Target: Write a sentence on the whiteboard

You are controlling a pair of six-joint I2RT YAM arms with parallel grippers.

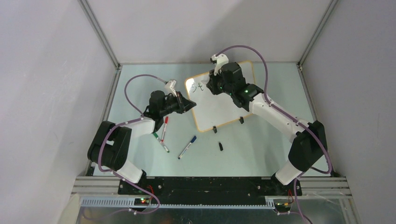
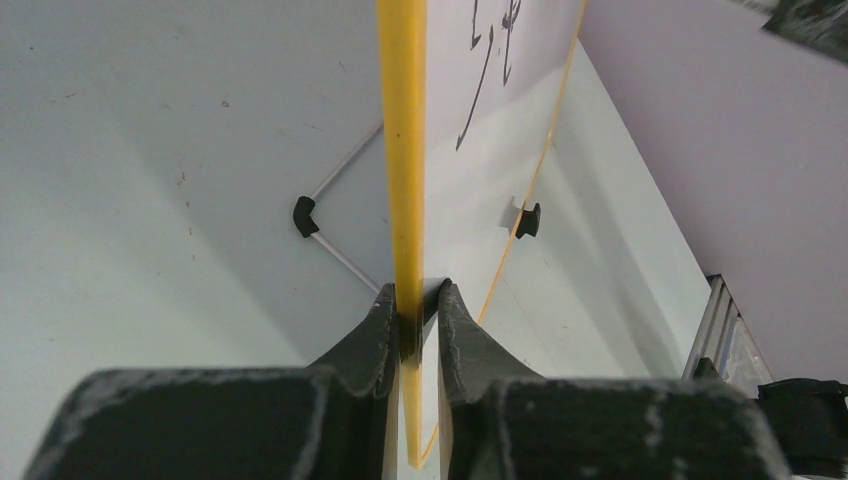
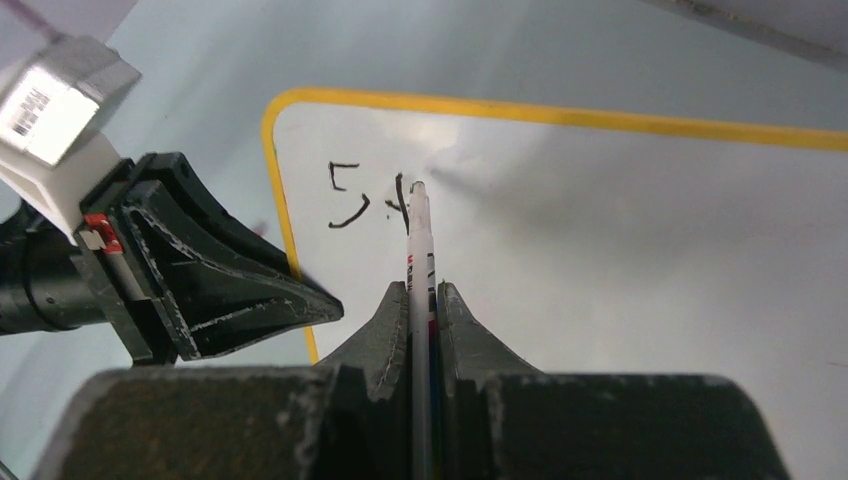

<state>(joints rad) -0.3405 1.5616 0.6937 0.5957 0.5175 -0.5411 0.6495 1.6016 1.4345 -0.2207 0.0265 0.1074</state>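
Observation:
The whiteboard (image 1: 219,112) lies tilted on the table, white with a thin orange-yellow rim (image 2: 402,150). My left gripper (image 1: 190,105) is shut on its left edge, the fingers (image 2: 380,325) pinching the rim from both sides. My right gripper (image 1: 213,87) hovers over the board's upper left corner, shut on a white marker (image 3: 420,245) whose tip is just off the board. The sentence (image 3: 360,195) is a few black strokes, an "S" and a started letter, beside the marker tip. In the right wrist view the left gripper (image 3: 300,305) shows at the board's edge.
Loose on the table in front of the board lie a red marker (image 1: 165,126), a green-capped marker (image 1: 159,141), a blue marker (image 1: 187,147) and a small black cap (image 1: 220,146). Two black clip feet (image 1: 241,120) stick out from the board's near edge. Grey walls enclose the table.

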